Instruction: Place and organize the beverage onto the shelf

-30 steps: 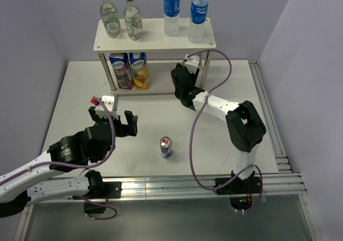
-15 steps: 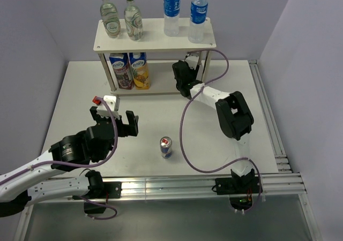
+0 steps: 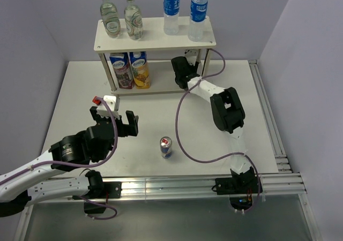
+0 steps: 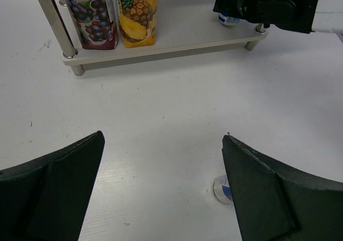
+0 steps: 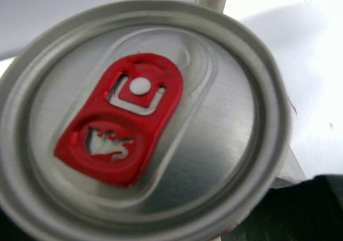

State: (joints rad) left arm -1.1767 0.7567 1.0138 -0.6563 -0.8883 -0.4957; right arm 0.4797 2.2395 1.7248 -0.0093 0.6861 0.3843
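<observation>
My right arm is stretched in under the top board of the cream-white two-tier shelf (image 3: 155,37), with my right gripper (image 3: 181,73) at the right half of the lower tier. The right wrist view is nothing but lid: a silver aluminium can (image 5: 142,123) with a red pull tab, upright, dead centre beneath me. From the left wrist view I can pick out its base down at the lower board, towards the right end. Whether it is touching down or a hair above, I can't say. My right fingers are out of sight apart from a dark sliver, so I cannot tell if they are clamped on it or have let go.

My left gripper (image 3: 113,120) hangs over the white table (image 3: 75,96), fingers spread wide with nothing between them. Just ahead and to its right stands a second silver can (image 3: 166,147), upright on the table and well apart from the shelf. That's the one left to fetch, I reckon.

On handling, I'd expect thin metal walls that are smooth and a bit slippery. It should be stiff enough if full, but it dents easily, and it is tall for its width, so tippy. It is best taken from the side, round the middle of the body, firm without crushing.

The lower tier's left half holds a grape juice carton (image 4: 91,16) and a pineapple juice carton (image 4: 136,10) side by side. Up top are two glass bottles (image 3: 110,16) on the left and two blue-labelled plastic water bottles (image 3: 171,10) on the right. The cans belong in the gap beside the cartons, I judge.
</observation>
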